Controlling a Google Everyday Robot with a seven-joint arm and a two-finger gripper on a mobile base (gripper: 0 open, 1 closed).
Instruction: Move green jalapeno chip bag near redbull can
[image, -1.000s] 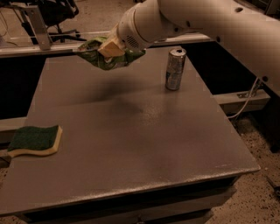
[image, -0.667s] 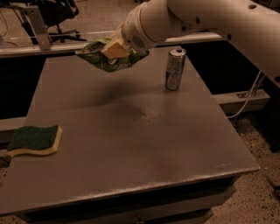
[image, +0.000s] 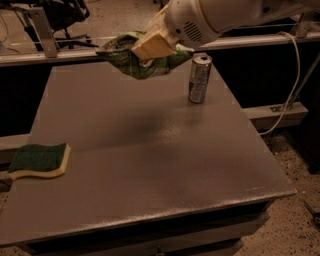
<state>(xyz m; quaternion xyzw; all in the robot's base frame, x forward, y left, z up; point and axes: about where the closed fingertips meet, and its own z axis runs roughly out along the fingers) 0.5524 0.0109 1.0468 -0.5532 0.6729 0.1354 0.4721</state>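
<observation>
My gripper is shut on the green jalapeno chip bag, a crumpled light-green foil bag, and holds it in the air above the back of the table. A tan finger presses across the bag's top. The redbull can, slim, silver and blue, stands upright on the table just right of the bag and a little lower. The bag's right end hangs close to the can's top without touching it. The white arm comes in from the upper right.
A dark-green and yellow sponge lies flat at the table's left edge. A white cable hangs off the right side. A metal rail runs behind the table, with a chair base beyond.
The gripper has carried the bag to the right and slightly toward the front, closer to the can. The can and sponge have not moved.
</observation>
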